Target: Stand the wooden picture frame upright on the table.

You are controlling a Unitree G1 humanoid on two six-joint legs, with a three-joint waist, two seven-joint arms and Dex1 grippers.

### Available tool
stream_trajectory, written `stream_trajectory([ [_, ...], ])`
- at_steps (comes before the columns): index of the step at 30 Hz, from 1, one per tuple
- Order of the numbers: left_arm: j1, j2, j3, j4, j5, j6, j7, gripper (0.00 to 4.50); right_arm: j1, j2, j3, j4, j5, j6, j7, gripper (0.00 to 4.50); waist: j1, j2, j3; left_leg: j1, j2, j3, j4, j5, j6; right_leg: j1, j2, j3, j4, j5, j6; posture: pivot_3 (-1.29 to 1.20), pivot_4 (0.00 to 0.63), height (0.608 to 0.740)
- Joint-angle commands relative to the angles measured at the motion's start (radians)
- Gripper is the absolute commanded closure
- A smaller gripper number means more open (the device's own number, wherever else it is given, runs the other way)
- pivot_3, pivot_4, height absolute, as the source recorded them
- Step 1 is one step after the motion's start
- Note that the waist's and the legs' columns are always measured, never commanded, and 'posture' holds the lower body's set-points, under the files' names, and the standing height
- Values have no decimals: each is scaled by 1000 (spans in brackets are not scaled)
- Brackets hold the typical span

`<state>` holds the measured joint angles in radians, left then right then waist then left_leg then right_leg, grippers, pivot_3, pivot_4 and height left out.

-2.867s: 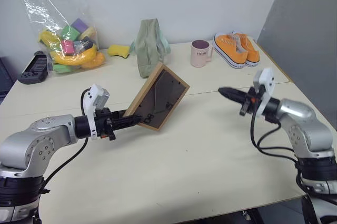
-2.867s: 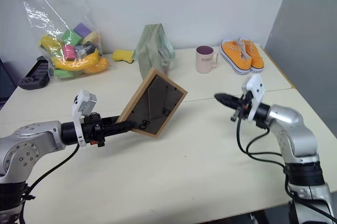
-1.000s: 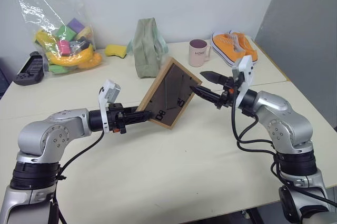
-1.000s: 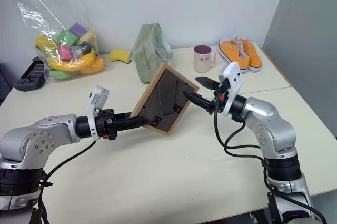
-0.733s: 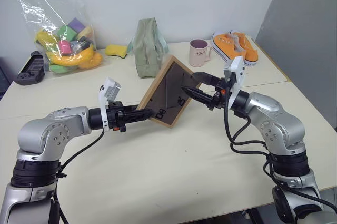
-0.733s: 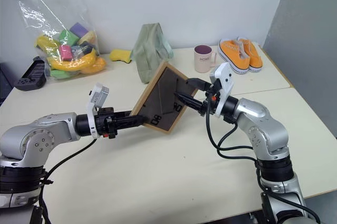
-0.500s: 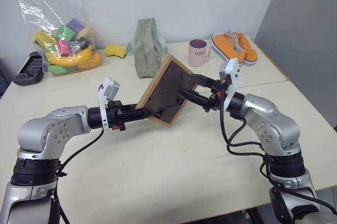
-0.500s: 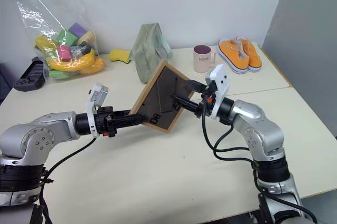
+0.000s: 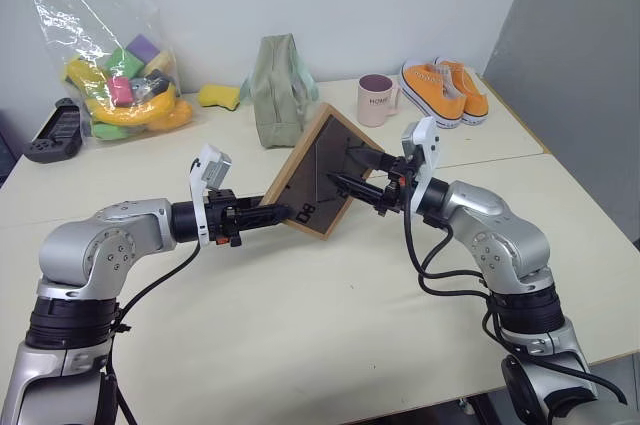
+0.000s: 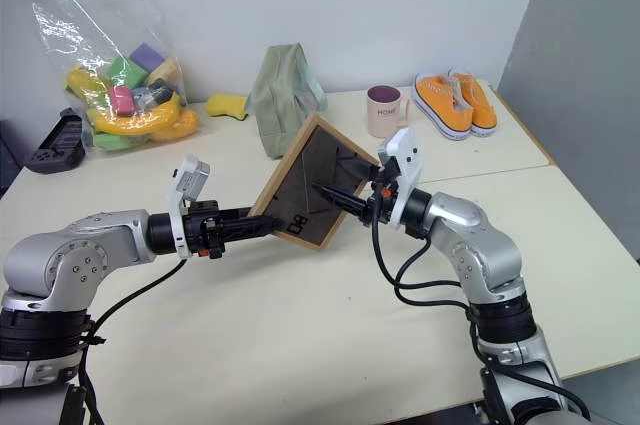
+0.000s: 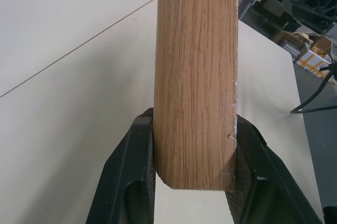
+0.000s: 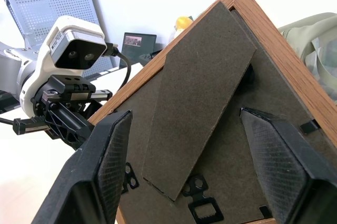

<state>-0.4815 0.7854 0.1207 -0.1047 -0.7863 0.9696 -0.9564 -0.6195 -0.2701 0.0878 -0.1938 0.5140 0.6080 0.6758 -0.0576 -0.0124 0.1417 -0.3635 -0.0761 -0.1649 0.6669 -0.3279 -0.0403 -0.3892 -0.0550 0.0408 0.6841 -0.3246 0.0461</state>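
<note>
Two grippers at wooden picture frame (image 9: 318, 176)
My left gripper (image 9: 262, 216) pinched its edge; my right gripper (image 10: 340, 188) moved in, fingers spread around the easel stand (image 12: 197, 95).

Frame between two claws, above bench.
Wooden picture frame (image 9: 318, 174) mid-bench (image 9: 330, 325), left claw (image 9: 275, 214) left, right claw (image 9: 344, 171) right; bag (image 9: 277, 90), mug (image 9: 377, 100), shoes (image 9: 446, 90) behind.

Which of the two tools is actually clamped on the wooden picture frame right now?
The left tool: its fingers pinch the wooden picture frame's lower edge. The right tool is spread wide open at the frame's dark back, gripping nothing.
</note>
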Motion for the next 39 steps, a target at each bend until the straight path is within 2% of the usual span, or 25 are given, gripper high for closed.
stream_trajectory([
  [1,-27,-1,18,10,6,-40,-23,3221,-20,3,-8,-71,19,10,-16,1056,0,0,0,0,0,0,0,0,0,0,0,0,0,0,0,0,150,740],
  [11,-82,-17,-13,71,47,-56,-41,3221,26,-11,-45,-169,52,68,-75,1056,1,0,0,0,0,0,0,0,0,0,0,0,0,0,0,0,150,740],
  [23,-95,-10,0,13,19,-10,-54,3221,-10,-2,-20,-51,14,12,-41,1056,-1,0,0,0,0,0,1,0,0,0,0,0,1,0,0,0,150,740],
  [39,-109,-36,-23,54,46,-29,-49,3221,-35,22,-5,-99,42,46,-49,1056,-1,0,0,0,0,0,1,0,0,0,0,0,1,0,0,0,150,740],
])
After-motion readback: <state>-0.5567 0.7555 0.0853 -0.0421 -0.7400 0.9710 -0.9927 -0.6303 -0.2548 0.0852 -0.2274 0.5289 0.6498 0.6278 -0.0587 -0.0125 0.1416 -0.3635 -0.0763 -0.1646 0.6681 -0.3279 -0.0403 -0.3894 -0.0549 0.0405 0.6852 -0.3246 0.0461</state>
